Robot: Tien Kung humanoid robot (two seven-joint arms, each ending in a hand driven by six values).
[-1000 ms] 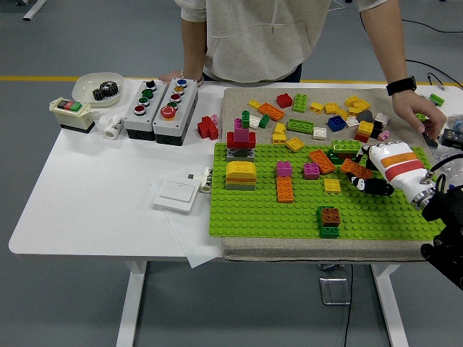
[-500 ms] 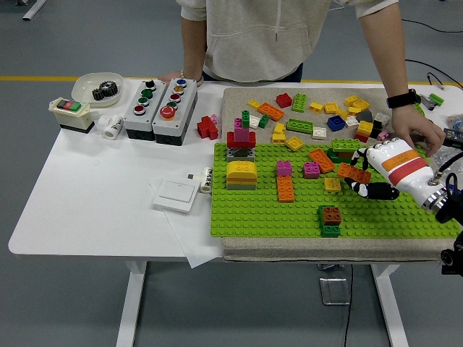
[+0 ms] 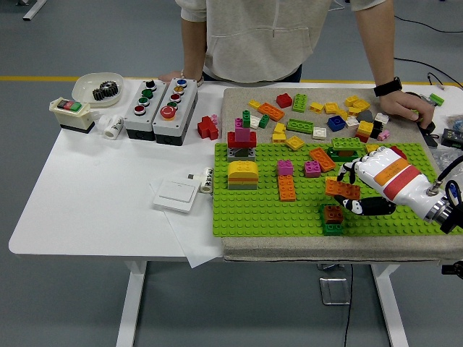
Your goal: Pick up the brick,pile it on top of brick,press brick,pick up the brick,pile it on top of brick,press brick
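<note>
Over the green studded baseplate [image 3: 260, 210], the right robot hand [image 3: 362, 189] has carried the flat orange brick [image 3: 342, 189], pinched in its fingers, from mid-plate to just above the brown-on-green brick stack [image 3: 333, 219] (placement looks imminent, pressing next).

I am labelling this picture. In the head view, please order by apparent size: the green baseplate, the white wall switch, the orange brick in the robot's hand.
1. green baseplate
2. white wall switch
3. orange brick, held by the right hand

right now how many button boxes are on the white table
2: a grey button box with dark buttons and another with coloured buttons, side by side at the table's back edge, behind and to the left of the green baseplate.
</note>
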